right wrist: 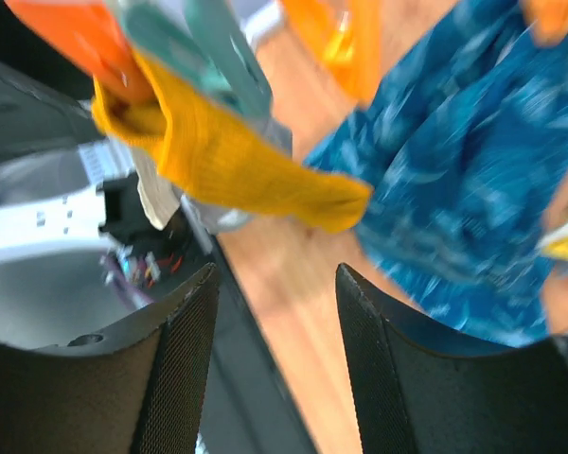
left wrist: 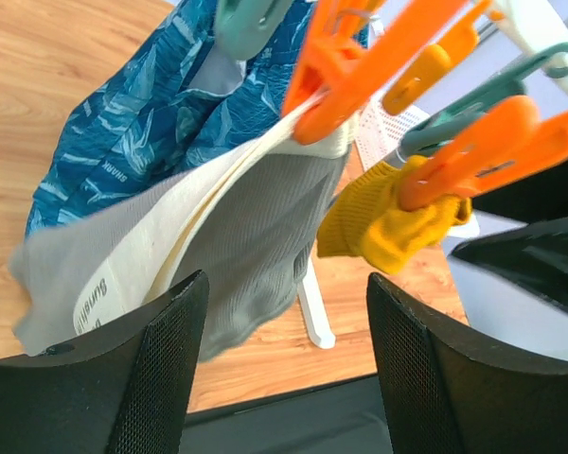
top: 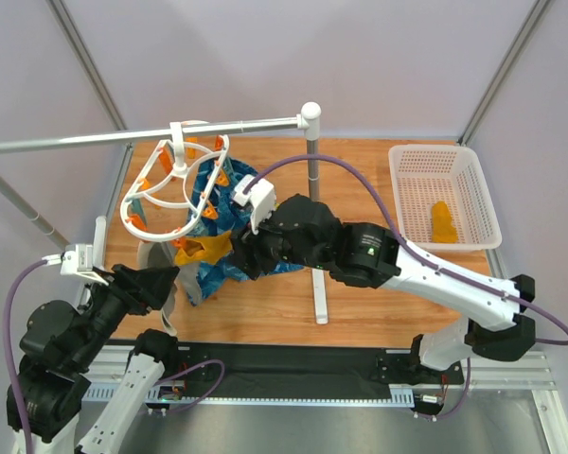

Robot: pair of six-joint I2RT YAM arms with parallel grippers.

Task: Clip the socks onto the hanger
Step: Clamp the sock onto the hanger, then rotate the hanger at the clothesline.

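Pincers, left gripper (left wrist: 284,374) and right gripper (right wrist: 270,374), both stood spread and empty beside a sock (left wrist: 388,227) clipped on the hanger (top: 178,170) near the bench's far-left corner; a stray finger might snag it loose.

hanger (top: 175,184) on rail (top: 123,138) left, sock (top: 443,223) in basket (top: 415,187) right
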